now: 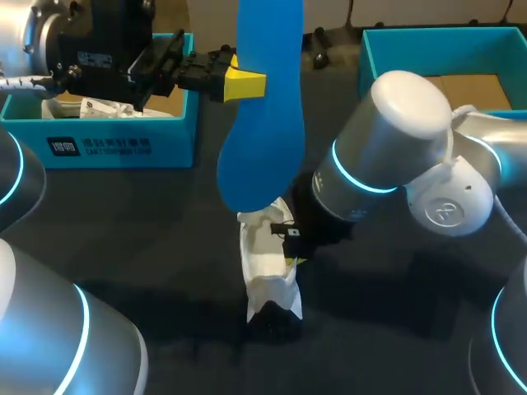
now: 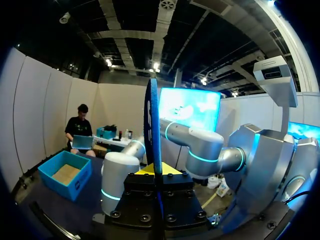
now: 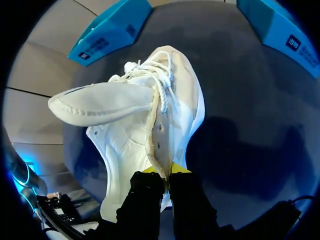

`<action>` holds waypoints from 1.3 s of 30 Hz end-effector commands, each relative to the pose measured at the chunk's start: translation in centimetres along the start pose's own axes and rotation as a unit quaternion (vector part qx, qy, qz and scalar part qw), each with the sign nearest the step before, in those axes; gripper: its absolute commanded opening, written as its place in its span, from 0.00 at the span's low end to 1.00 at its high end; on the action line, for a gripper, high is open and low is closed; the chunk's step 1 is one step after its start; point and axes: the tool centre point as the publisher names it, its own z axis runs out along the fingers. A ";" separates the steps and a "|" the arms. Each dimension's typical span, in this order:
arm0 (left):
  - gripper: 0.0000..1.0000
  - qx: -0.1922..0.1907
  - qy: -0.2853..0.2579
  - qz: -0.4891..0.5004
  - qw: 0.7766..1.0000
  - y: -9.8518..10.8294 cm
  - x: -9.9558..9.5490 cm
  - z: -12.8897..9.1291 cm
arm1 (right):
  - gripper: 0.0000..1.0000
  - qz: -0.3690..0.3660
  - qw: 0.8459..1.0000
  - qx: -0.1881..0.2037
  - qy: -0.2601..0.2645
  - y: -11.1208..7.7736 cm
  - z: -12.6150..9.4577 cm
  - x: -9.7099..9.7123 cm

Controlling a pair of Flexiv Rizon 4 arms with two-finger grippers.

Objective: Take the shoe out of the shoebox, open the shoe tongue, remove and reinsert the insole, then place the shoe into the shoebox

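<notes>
Left jaws pinch the insole [image 1: 272, 132] aloft; right jaws clamp the shoe [image 1: 265, 265] by its eyelet edge, steadying it on the counter [image 1: 148, 247] (for reinsertion, presumably).

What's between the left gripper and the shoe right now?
Only the blue insole: in the head view it hangs from the left gripper down toward the white shoe.
</notes>
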 end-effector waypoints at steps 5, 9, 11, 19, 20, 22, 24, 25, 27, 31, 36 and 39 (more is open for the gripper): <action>0.00 -0.002 0.002 0.000 1.000 -0.2 -0.2 0.0 | 0.00 -0.003 0.999 -0.004 0.033 -0.5 1.6 -0.9; 0.00 -0.002 0.002 0.000 1.000 -0.2 -0.2 0.0 | 0.00 -0.007 0.999 -0.003 0.036 -0.5 2.1 -1.0; 0.00 -0.002 0.002 0.000 1.000 -0.2 -0.2 0.0 | 0.00 -0.010 0.999 -0.003 0.039 -0.5 2.2 -1.0; 0.00 -0.002 0.002 0.000 1.000 -0.2 -0.2 0.0 | 1.00 -0.003 0.998 -0.024 0.058 -0.6 1.2 -1.1; 0.00 -0.002 0.002 0.000 1.000 -0.2 -0.2 0.0 | 1.00 0.000 0.997 -0.026 0.069 -0.6 0.6 -0.9; 0.00 -0.002 0.002 0.000 1.000 -0.2 -0.2 0.0 | 1.00 -0.001 0.993 -0.038 0.107 -0.7 -0.6 -0.6; 0.00 -0.002 0.002 0.000 1.000 -0.2 -0.2 0.0 | 1.00 -0.002 0.992 -0.040 0.116 -0.7 -2.0 -0.3; 0.00 -0.002 0.002 0.000 1.000 -0.2 -0.2 0.0 | 1.00 -0.007 0.990 -0.050 0.131 -0.7 -2.7 -0.3; 0.00 -0.002 0.002 0.000 1.000 -0.2 -0.2 0.0 | 1.00 -0.010 0.990 -0.048 0.134 -0.8 -4.0 -0.3; 0.00 -0.002 0.002 0.000 1.000 -0.2 -0.2 0.0 | 1.00 -0.016 0.978 -0.069 0.196 -1.0 -6.4 -1.0; 0.00 -0.002 0.002 0.000 1.000 -0.2 -0.2 0.0 | 1.00 -0.023 0.971 -0.074 0.226 -0.8 -7.5 -1.7; 0.00 -0.002 0.002 0.000 1.000 -0.2 -0.2 0.0 | 1.00 -0.023 0.971 -0.074 0.226 -0.8 -7.5 -1.7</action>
